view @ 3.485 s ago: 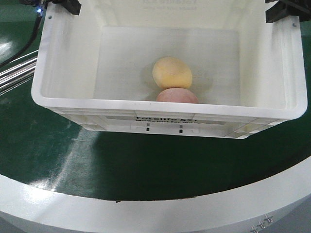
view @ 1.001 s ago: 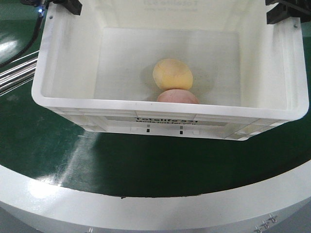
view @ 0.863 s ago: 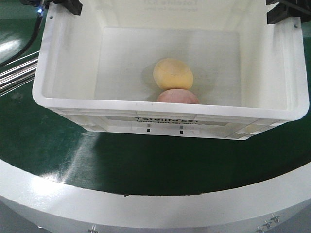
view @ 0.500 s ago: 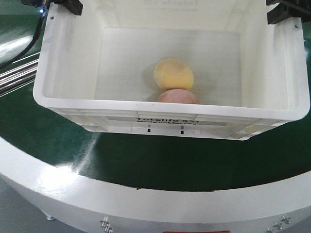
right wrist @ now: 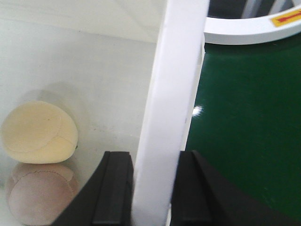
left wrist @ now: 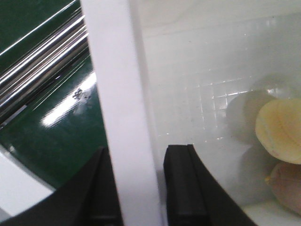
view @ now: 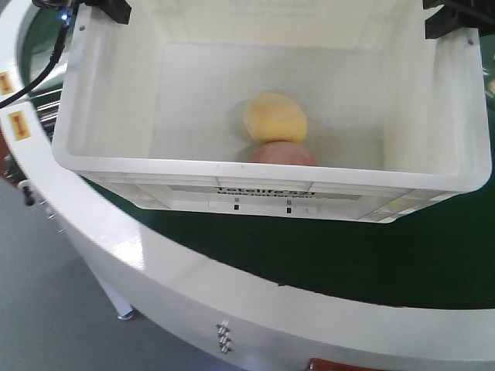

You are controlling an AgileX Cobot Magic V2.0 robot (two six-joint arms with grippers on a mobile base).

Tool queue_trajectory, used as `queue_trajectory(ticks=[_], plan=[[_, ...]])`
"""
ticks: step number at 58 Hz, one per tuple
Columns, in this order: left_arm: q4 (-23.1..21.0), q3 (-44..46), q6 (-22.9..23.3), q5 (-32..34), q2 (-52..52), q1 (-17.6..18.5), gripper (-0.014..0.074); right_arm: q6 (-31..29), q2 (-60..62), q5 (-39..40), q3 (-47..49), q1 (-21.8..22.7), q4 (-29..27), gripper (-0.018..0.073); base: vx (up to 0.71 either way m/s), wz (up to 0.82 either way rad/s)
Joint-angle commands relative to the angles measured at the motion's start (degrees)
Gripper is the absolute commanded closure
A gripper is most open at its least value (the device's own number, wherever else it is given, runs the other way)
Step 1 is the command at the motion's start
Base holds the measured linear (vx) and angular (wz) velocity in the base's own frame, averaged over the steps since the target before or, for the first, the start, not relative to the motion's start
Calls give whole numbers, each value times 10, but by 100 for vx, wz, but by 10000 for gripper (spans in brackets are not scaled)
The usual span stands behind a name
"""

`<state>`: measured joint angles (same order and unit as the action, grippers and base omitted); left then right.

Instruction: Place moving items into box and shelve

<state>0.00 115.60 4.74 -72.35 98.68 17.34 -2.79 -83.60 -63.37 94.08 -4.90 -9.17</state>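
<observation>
A white plastic box (view: pixel 255 171) fills the front view, held over a green table top. Inside lie a yellow ball (view: pixel 275 117) and, right in front of it, a pink ball (view: pixel 283 153), touching. My left gripper (view: pixel 108 9) is shut on the box's left wall; the left wrist view shows its black fingers (left wrist: pixel 138 155) either side of the wall (left wrist: pixel 117 94). My right gripper (view: pixel 452 17) is shut on the right wall (right wrist: pixel 181 70), fingers (right wrist: pixel 155 157) astride it. Both balls show in the wrist views: yellow (right wrist: pixel 37 132), pink (right wrist: pixel 37 193).
The round table has a green top (view: pixel 433 255) and a broad white rim (view: pixel 155 263) with yellow warning stickers (view: pixel 17 124). Grey floor (view: pixel 46 309) lies at the lower left. Shiny metal rails (left wrist: pixel 42 61) run beside the box's left side.
The box stays fixed in view, still gripped on both walls. The table beneath has slid up and right; its white rim now crosses under the box and floor has appeared at left.
</observation>
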Motion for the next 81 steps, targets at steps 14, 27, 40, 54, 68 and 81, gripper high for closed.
queue_trajectory(ticks=[14, 27, 40, 54, 68, 81], plan=[[17, 20, -2, 64, -36, -2, 596, -7, 31, 67, 26, 3, 9, 564, -7, 30], [17, 20, -2, 64, -36, -2, 596, -7, 31, 67, 26, 3, 9, 564, -6, 24], [17, 20, -2, 64, -37, -2, 596, -7, 31, 67, 26, 3, 9, 564, -6, 23], [17, 20, -2, 64, -37, -2, 595, -7, 31, 67, 26, 3, 9, 564, -7, 28], [17, 20, -2, 64, -37, -2, 594, -7, 31, 67, 26, 3, 9, 564, -9, 37], [17, 20, -2, 64, -37, -2, 594, -7, 31, 67, 26, 3, 9, 564, -10, 46]])
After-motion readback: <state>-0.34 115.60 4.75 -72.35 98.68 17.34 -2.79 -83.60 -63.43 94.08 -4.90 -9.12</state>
